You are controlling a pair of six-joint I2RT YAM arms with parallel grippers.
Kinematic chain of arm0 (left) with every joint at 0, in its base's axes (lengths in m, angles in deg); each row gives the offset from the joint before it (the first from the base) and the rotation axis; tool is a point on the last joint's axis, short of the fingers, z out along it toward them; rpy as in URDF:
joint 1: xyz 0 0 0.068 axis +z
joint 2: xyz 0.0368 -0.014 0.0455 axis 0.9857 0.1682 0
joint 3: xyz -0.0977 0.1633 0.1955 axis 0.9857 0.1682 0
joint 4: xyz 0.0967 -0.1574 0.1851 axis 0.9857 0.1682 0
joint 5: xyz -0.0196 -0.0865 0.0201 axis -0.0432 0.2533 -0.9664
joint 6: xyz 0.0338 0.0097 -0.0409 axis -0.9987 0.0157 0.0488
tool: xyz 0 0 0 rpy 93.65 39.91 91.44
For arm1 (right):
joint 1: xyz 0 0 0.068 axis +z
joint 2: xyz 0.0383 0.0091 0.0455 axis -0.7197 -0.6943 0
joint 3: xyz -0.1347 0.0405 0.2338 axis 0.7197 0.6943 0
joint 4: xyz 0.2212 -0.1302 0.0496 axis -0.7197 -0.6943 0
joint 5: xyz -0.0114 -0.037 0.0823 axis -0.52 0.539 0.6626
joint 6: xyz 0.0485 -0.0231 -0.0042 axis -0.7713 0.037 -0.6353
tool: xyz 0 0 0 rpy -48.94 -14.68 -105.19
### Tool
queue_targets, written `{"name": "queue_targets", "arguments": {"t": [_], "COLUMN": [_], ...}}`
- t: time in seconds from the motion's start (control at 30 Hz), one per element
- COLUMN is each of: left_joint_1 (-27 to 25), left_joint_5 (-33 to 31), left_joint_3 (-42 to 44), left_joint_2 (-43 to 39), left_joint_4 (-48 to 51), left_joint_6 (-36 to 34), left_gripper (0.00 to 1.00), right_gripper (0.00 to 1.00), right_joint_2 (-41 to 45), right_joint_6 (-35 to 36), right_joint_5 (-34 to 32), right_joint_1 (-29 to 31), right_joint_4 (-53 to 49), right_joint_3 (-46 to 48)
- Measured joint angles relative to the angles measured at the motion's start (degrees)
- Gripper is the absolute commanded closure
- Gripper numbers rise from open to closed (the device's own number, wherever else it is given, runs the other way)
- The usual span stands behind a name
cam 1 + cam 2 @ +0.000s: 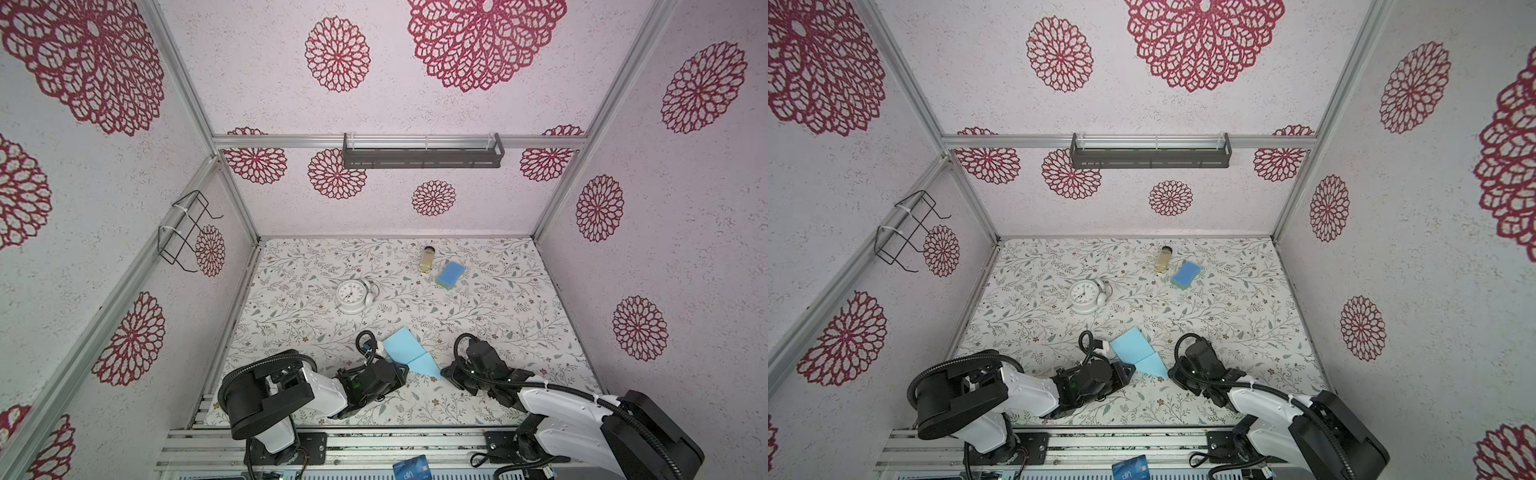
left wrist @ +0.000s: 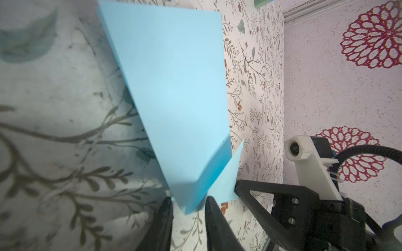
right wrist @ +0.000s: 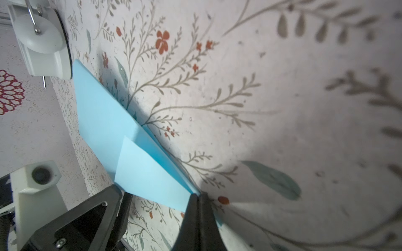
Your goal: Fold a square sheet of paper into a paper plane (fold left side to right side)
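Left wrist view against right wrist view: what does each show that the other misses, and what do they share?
Only the left wrist view: the gap between the left jaws, with a folded corner of the paper in it, and the right arm's camera.
Only the right wrist view: the right jaws shut on the paper's pointed tip, the clock, and the left arm's camera.
Both: the partly folded light blue paper, the floral table, and a side of the opposite arm's jaws.

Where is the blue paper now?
In both top views the blue paper lies front-centre between the left claw and right claw, in front of the white clock.
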Motion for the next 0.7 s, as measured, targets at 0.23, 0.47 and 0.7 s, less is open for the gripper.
{"name": "queue_targets", "arguments": {"t": [0.23, 0.47, 0.7], "left_joint_1": [0.04, 0.44, 0.68], "left_joint_5": [-0.13, -0.9, -0.31], "left_joint_3": [-1.22, -1.42, -2.01], "left_joint_2": [-7.34, -10.34, -7.43], "left_joint_4": [10.03, 14.08, 13.22], "left_joint_6": [-0.94, -1.77, -1.84], "left_gripper": [0.69, 0.68, 0.68], "right_gripper": [1.0, 1.0, 1.0], "right_joint_2": [0.22, 0.22, 0.31], "right_joint_6": [0.02, 0.0, 0.02], "right_joint_5": [-0.11, -0.11, -0.11], "right_joint_1": [0.0, 0.0, 0.0], "right_joint_4": [-0.17, -0.17, -0.35], "right_joint_3": [0.09, 0.09, 0.09]}}
